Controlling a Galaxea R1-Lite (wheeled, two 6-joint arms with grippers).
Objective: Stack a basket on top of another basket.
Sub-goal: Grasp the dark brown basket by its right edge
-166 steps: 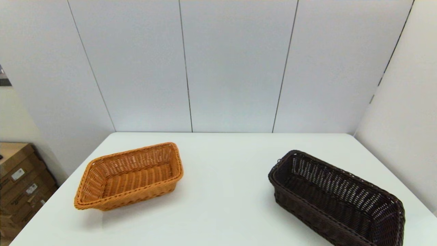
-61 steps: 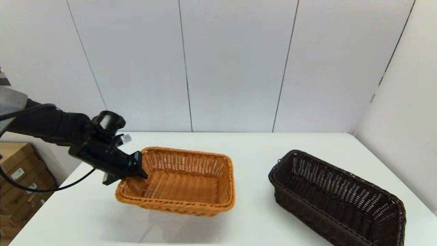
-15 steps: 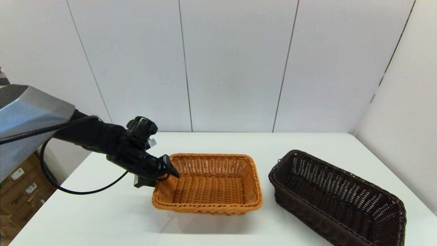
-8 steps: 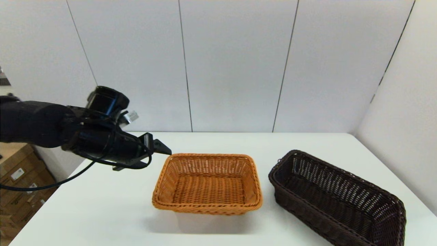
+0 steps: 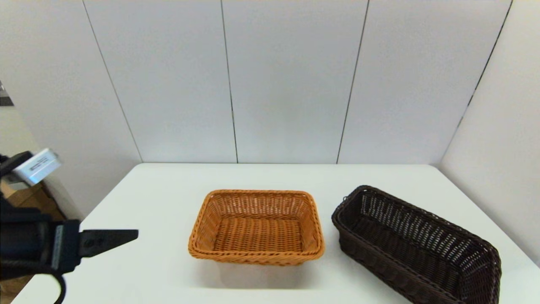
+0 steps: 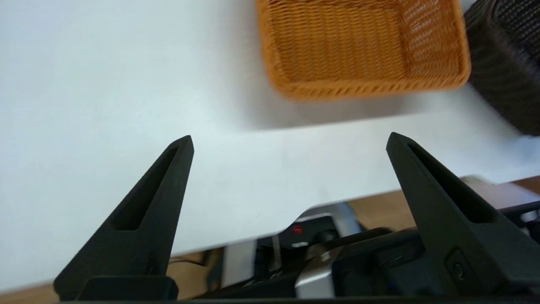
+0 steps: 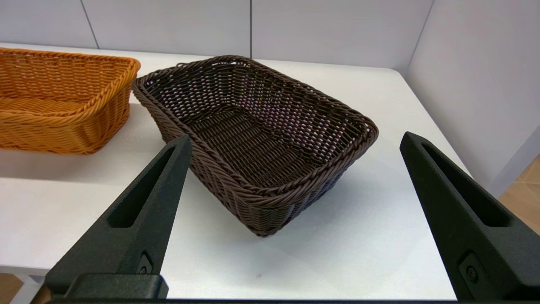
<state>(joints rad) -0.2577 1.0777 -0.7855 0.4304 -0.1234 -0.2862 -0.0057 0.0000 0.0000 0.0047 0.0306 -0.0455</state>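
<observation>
head view: dark brown open-weave rectangular basket [image 5: 415, 247], upright, empty

Bare worktop [image 5: 160, 202] lies open left of the orange basket [image 5: 256, 226]. Just right of it stands the dark basket [image 5: 415, 247], with a narrow gap between them; walls [image 5: 287, 80] bound the far and right sides.

One orange basket [image 5: 256, 228], one dark brown basket [image 5: 415, 247], apparently both on one white table [image 5: 270, 177].
</observation>
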